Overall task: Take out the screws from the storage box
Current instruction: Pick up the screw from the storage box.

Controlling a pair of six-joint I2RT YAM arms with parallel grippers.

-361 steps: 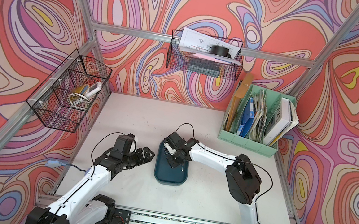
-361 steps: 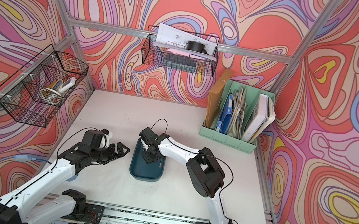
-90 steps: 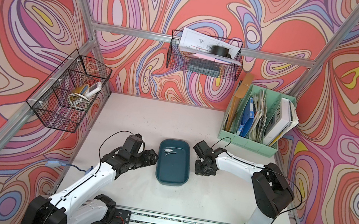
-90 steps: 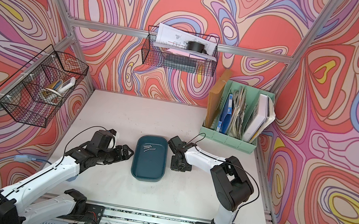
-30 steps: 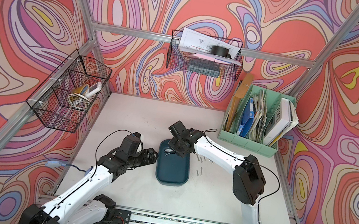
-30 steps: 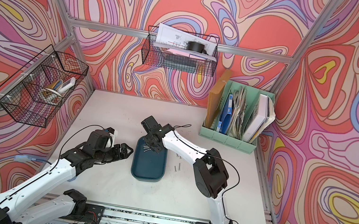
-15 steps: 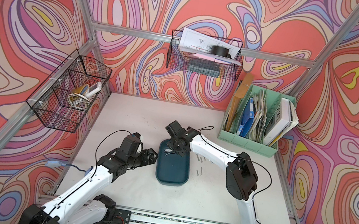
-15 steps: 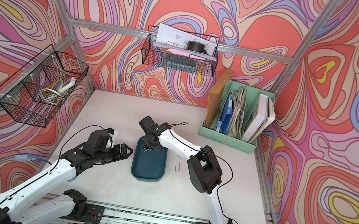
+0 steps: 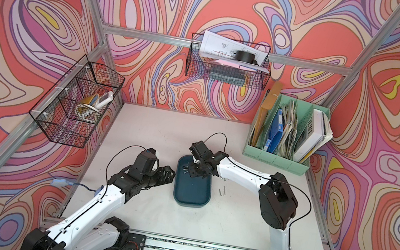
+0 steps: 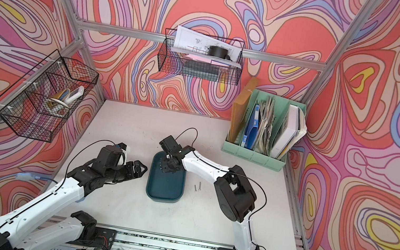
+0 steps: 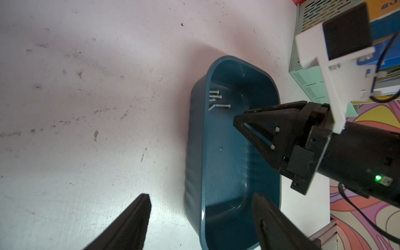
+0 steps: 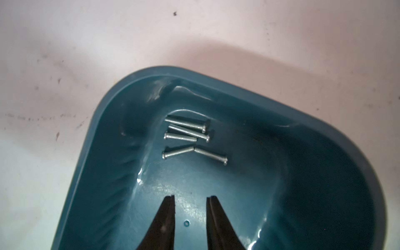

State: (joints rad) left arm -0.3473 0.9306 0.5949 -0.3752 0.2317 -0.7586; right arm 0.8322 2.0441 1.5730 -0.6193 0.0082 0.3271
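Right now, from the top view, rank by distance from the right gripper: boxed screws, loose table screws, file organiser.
1. screws in the storage box, beside the right gripper.
2. loose screws, on the table alongside.
3. file organiser, back corner.

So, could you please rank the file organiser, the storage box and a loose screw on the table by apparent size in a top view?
1. Largest: file organiser.
2. Next: storage box.
3. Smallest: loose screw, tiny beside both.

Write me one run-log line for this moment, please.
right gripper: open, empty, above storage box | left gripper: open, at box edge | boxed screws: five | screws outside: at least two
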